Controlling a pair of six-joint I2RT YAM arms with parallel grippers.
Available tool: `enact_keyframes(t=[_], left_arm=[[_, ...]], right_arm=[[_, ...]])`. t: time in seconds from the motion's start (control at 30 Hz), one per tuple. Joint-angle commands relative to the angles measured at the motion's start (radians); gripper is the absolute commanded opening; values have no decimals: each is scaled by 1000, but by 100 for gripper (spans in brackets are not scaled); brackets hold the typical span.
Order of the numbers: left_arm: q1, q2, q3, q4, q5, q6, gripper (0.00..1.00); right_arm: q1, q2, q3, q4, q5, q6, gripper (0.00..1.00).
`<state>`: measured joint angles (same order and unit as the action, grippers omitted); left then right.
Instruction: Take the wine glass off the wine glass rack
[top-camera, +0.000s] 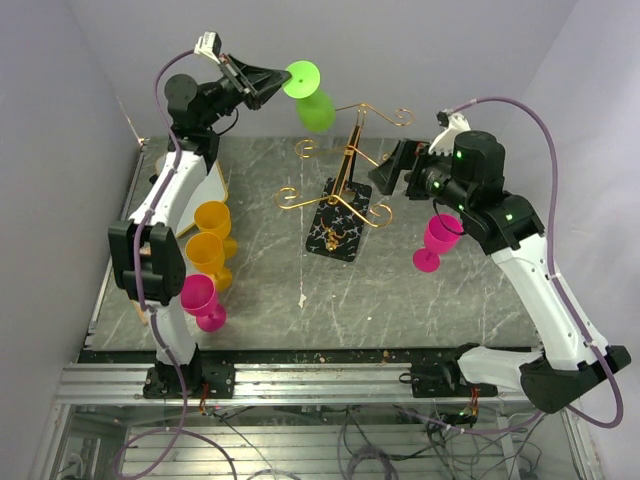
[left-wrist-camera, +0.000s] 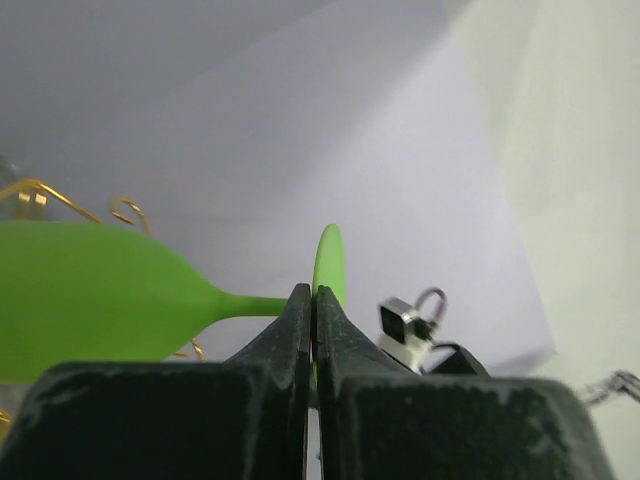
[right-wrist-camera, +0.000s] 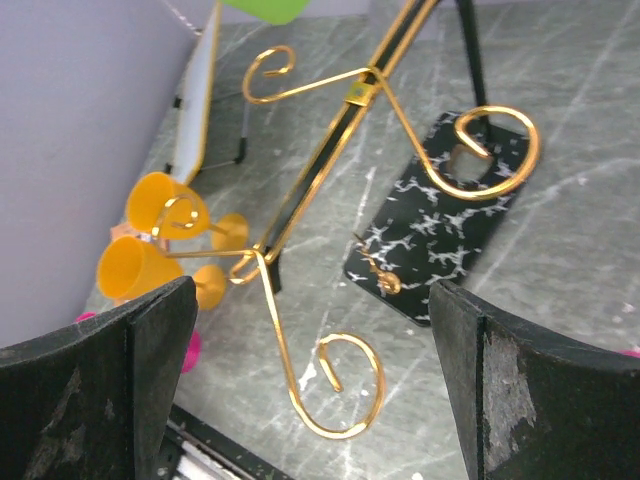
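Left wrist: green glass (left-wrist-camera: 100, 295), apparently clamped

The wine glass (top-camera: 312, 100) was bright green. The rack (top-camera: 348, 165) was gold wire on a black post, its base (top-camera: 340, 228) black with white veins. The orange glasses (top-camera: 212, 222) and pink glasses (top-camera: 203, 298) were plain; the table (top-camera: 420, 310) was grey, pale-streaked.

The grey veined table (top-camera: 400, 300) carries the rack (top-camera: 340, 232) on its black base at centre. Two orange glasses (top-camera: 212, 218) and a left pink glass (top-camera: 200, 296) stand at left. A right pink glass (top-camera: 440, 236) stands at right.
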<state>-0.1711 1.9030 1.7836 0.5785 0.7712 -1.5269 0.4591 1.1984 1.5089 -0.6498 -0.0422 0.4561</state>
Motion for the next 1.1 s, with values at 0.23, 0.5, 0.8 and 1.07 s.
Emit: enact_keyframes(t=[0.23,0.5,0.8,1.07], left_arm=[[-5,-354,-355,512,55,-358,7],[-65,-456,-550,819,-48,-610,7],[-145,-435,-621,1039,-145,-713,7],[-205,-405,-598,1085,-167,-689,7]], right_arm=[[-7,51,-44,429,-336,268,100],[-25,25,-299,1108,-566,622,99],[-23,1,-450,1728,-694,853,91],[-17,-40,-480,1981,-700,1004,67]])
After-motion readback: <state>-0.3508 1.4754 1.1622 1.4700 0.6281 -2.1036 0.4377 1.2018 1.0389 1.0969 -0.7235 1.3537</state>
